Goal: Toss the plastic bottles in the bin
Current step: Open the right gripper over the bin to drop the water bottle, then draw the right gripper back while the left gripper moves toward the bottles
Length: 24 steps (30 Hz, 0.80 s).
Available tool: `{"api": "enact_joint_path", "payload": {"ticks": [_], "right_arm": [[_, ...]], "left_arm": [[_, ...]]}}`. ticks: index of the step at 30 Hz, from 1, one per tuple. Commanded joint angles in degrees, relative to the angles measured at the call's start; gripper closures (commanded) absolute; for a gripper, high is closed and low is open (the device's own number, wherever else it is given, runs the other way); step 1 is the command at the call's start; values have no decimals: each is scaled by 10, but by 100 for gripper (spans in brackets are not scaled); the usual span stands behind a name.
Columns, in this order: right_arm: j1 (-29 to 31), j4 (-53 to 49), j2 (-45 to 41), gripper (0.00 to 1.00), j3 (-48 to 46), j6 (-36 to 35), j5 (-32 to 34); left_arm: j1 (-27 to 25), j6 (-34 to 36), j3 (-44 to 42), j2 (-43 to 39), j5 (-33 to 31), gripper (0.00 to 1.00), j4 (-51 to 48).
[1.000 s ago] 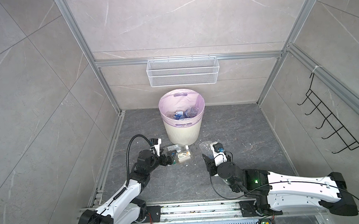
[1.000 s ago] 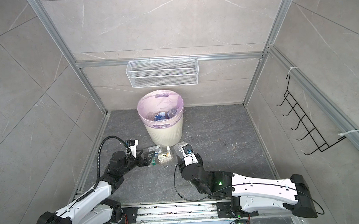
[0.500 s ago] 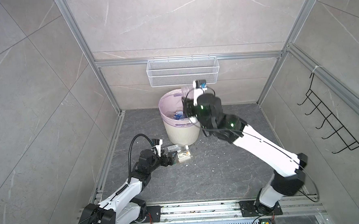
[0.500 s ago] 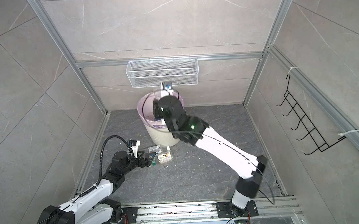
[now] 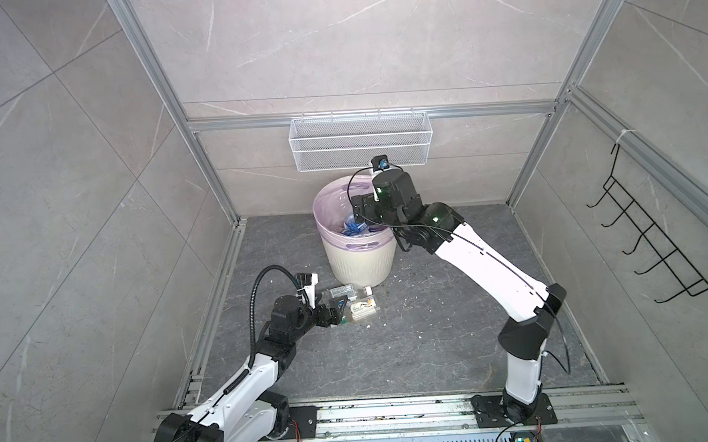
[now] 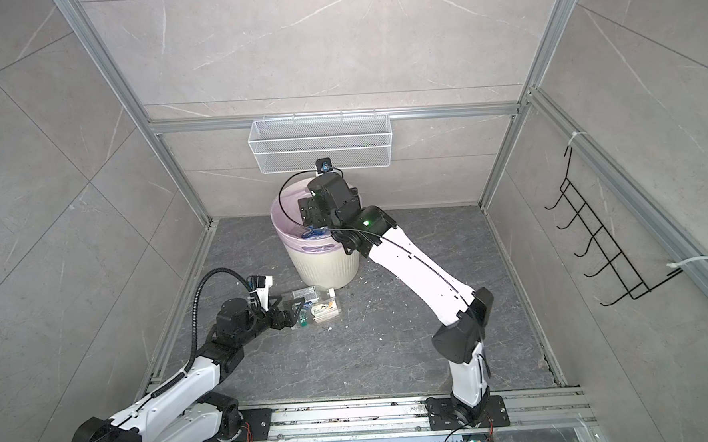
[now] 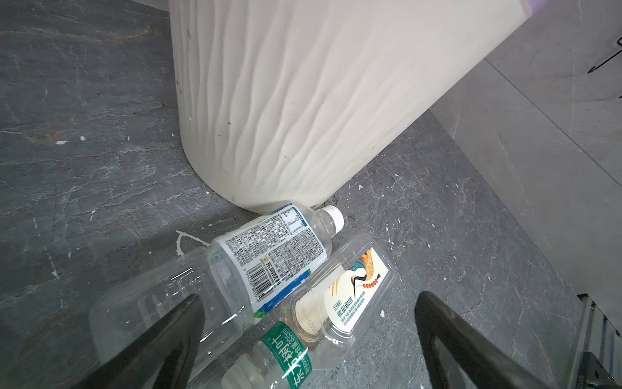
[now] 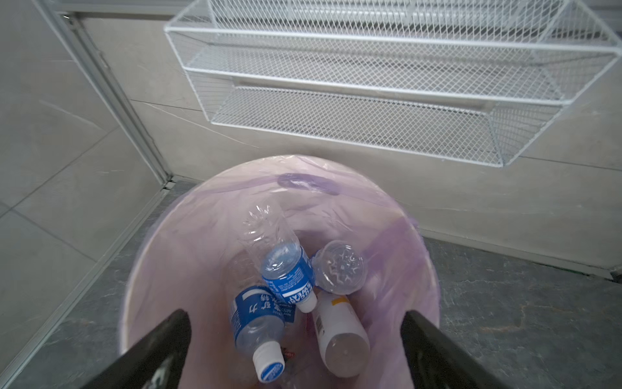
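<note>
Bottles (image 5: 361,307) lie at six o'clock of the bin (image 5: 361,263) in both top views, by the left gripper (image 5: 337,312); open floor (image 5: 412,331) spreads toward four o'clock. Left wrist view: three bottles between wide-open, empty jaws, perhaps touching one. Right wrist view: right gripper (image 8: 296,311) spread, empty, above the bin; four bottles inside its pink liner (image 8: 387,219).

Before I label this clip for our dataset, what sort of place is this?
Probably a mock bathroom corner built as a robot test cell: tiled walls in aluminium framing, a wall-hung wire basket, a hook rack.
</note>
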Motion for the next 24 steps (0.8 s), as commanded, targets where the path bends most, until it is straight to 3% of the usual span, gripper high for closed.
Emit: {"api": "enact_joint_path", "payload": {"ticks": [1, 15, 24], "right_arm": [[-7, 72, -95, 1, -40, -14, -11], [-7, 106, -293, 1, -305, -23, -5], [-7, 109, -368, 1, -431, -19, 1]], "left_arm": [[-1, 17, 24, 2, -11, 0, 2], [-2, 33, 24, -20, -38, 0, -27], [-14, 46, 30, -27, -60, 0, -47]]}}
